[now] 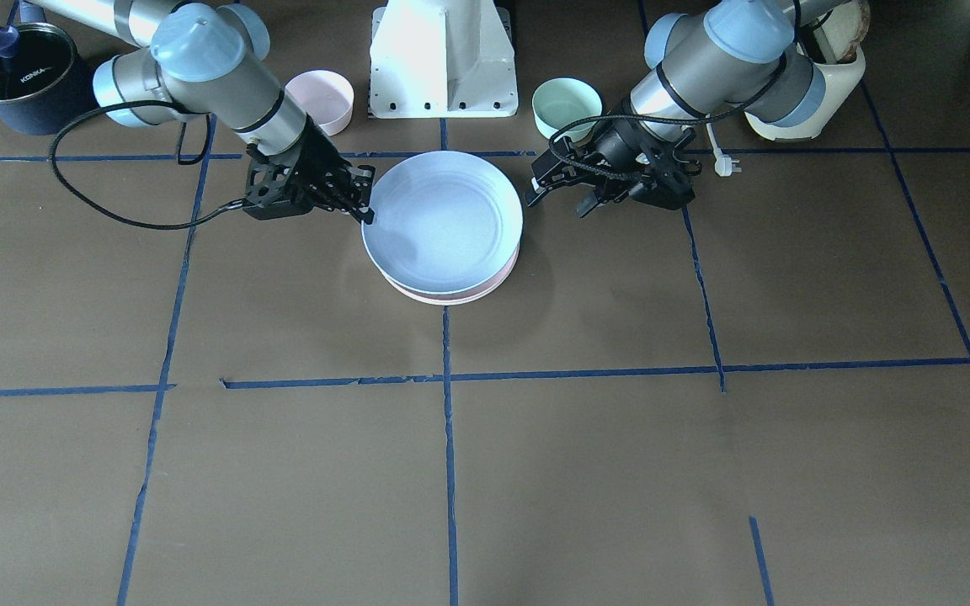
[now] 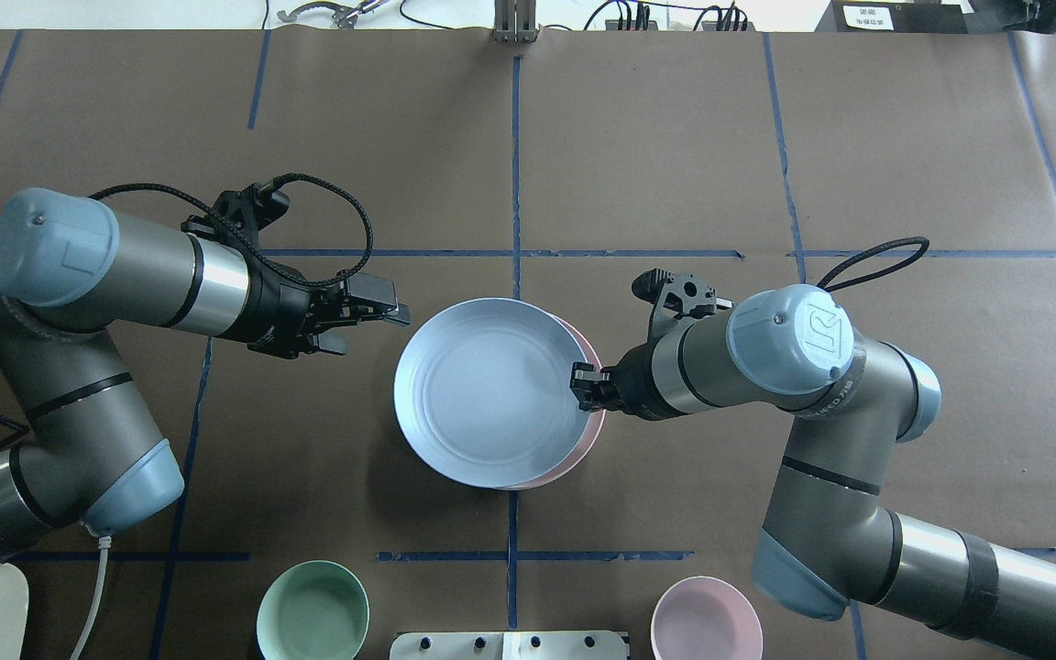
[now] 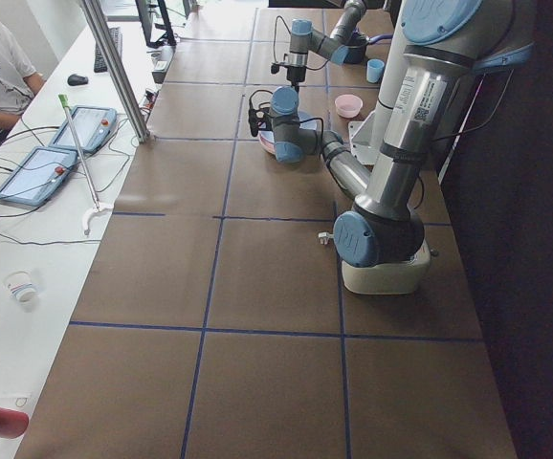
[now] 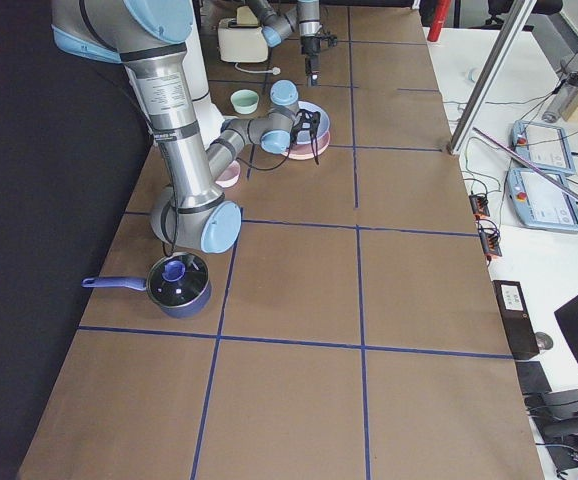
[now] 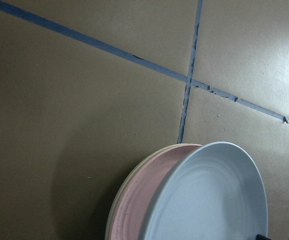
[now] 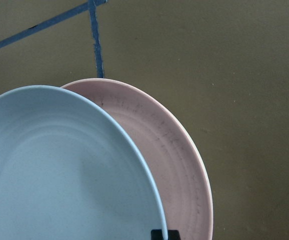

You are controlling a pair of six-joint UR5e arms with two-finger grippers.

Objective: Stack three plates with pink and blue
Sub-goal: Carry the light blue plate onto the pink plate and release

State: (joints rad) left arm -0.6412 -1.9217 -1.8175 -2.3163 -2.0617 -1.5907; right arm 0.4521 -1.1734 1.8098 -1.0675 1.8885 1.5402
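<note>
Gripping, R gripper [image 1: 365, 215]: round matte light-blue plate [image 1: 443, 223], by rim.
L gripper [image 1: 557, 197]: we note fingers spread, touching nothing.
Beneath: round matte pale-pink plate [image 6: 179, 150].

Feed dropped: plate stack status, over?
Right gripper shut on blue plate rim. Blue tilted, offset on pink plate, cream plate beneath. Left gripper open, off the plates. Pink bowl, mint bowl stand well apart.

Top plate [image 2: 482, 394] offset on lower plate [image 6: 174, 150], left bowl [image 2: 313, 612], right bowl [image 2: 707, 616] beside robot base [image 2: 510, 644].
</note>
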